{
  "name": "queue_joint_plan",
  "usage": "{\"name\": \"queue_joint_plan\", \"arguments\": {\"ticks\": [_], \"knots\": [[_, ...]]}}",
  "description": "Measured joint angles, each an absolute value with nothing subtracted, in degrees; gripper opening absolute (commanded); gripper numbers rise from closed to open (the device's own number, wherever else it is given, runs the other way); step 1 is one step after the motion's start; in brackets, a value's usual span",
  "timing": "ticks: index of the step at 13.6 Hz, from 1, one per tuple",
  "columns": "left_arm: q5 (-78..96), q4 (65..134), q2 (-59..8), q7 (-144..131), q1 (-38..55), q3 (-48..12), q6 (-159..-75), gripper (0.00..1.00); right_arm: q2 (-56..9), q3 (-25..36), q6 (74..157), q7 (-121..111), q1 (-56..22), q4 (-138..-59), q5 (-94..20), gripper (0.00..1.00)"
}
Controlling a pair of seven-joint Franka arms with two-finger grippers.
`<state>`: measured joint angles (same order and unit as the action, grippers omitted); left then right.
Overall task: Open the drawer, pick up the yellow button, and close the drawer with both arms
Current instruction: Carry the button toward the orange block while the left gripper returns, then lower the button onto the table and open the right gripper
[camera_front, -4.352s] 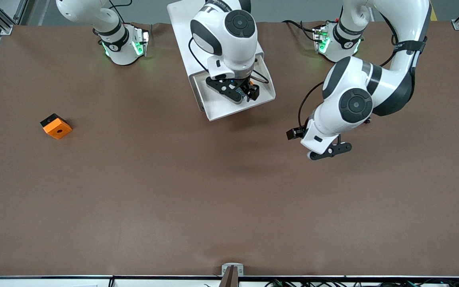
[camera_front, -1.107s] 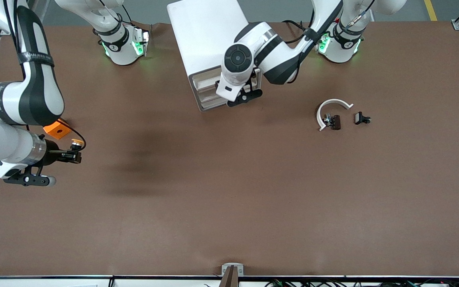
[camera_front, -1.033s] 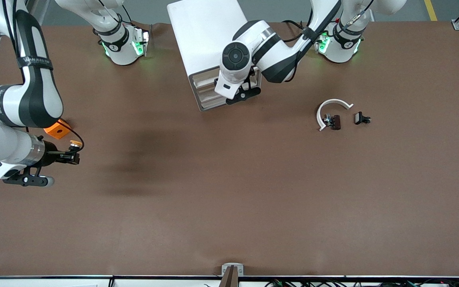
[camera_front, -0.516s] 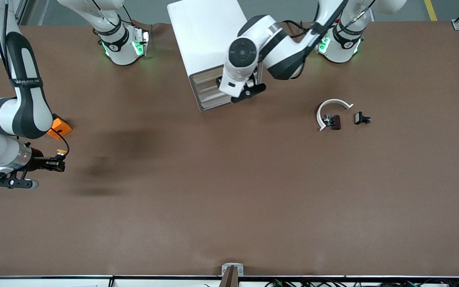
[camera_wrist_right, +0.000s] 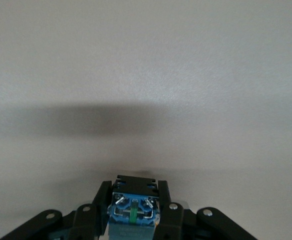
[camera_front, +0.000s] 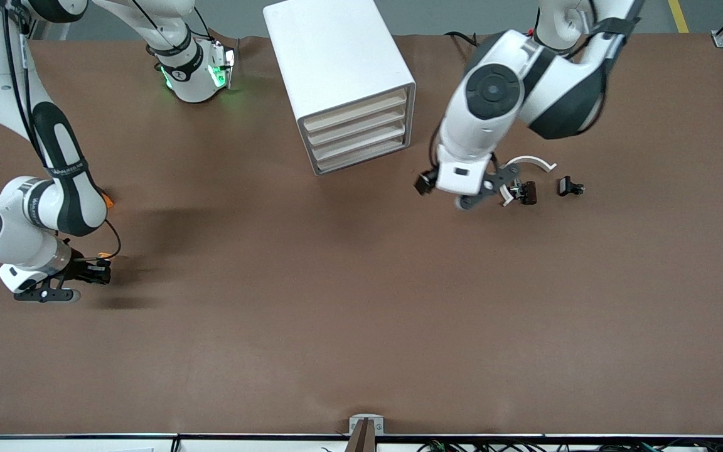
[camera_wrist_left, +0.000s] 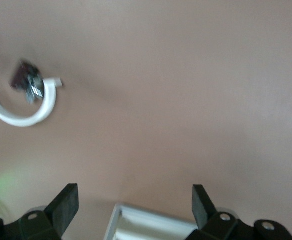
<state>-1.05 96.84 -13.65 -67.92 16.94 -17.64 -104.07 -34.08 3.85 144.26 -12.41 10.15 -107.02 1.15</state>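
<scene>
The right gripper is hovering low over the desk at the right arm's end, with its jaws clamping the button. In the front view only a sliver of the orange cap is showing at the jaw tips; in the right wrist view the body's underside, with blue plastic and metal contacts, is sitting squarely between the two fingers. The button is judged to be light, rigid and small. The flat sides of its body are the correct place to take hold, as the jaws are doing here; the rounded cap would probably slip, and the contacts are likely to bend under pressure.

Toward the middle of the desk, the cabinet is showing all four fronts flush, so the drawer is judged to be shut; which front carries the notch cannot be told. It should slide stiffly but easily, taking a push on its front.

The left gripper is hanging over the desk beside the white curved piece, jaws spread wide and holding nothing.
</scene>
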Motion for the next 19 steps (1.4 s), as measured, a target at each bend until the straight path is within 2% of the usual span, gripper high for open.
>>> {"name": "queue_joint_plan", "arguments": {"ticks": [5, 10, 11, 12, 16, 19], "knots": [[-2.3, 91.8, -13.6, -50.3, 4.2, -17.5, -102.0, 1.0, -34.2, 3.7, 144.2, -12.4, 10.2, -107.0, 1.1, 0.0], [-2.4, 88.3, -10.8, -41.8, 0.4, -17.6, -99.9, 1.0, -35.2, 3.4, 144.2, -12.4, 10.2, -107.0, 1.1, 0.0], [-2.4, 88.3, -9.6, -36.8, -0.9, -17.7, -99.0, 1.0, -35.4, 3.3, 144.2, -12.4, 10.2, -107.0, 1.1, 0.23], [-2.4, 88.3, -8.3, -29.9, -2.5, -17.6, -97.8, 1.0, -35.5, 3.3, 144.2, -12.4, 10.2, -107.0, 1.1, 0.99], [-2.0, 88.3, -2.3, -10.1, -5.0, -13.4, -89.2, 1.0, -35.5, 3.3, 144.0, -12.5, 10.2, -106.0, 1.1, 1.0], [-1.6, 89.6, 2.6, -3.9, -2.6, -8.7, -84.2, 1.0, -34.8, 3.1, 137.4, -12.5, 10.1, -103.2, 1.1, 1.0]]}}
